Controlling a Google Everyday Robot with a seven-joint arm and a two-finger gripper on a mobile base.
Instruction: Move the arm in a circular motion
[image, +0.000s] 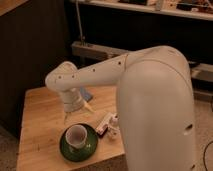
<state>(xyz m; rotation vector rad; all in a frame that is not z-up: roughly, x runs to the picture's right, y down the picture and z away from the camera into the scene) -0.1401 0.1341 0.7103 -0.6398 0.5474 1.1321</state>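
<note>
The glossy white arm (150, 95) fills the right side of the camera view. Its thick segment runs left to a bulbous joint (62, 77) with small dark holes. From there the ribbed wrist (74, 101) points down over the wooden table (40, 125). The gripper (77, 113) hangs at the wrist's end, well above the table and a little above and behind a white cup (76, 136). The cup stands on a dark green saucer (80, 149).
A small white and red object (106, 124) lies on the table right of the cup. A blue item (86, 93) shows partly behind the wrist. A metal shelf rail (95, 50) runs behind the table. A dark wall panel stands at the left.
</note>
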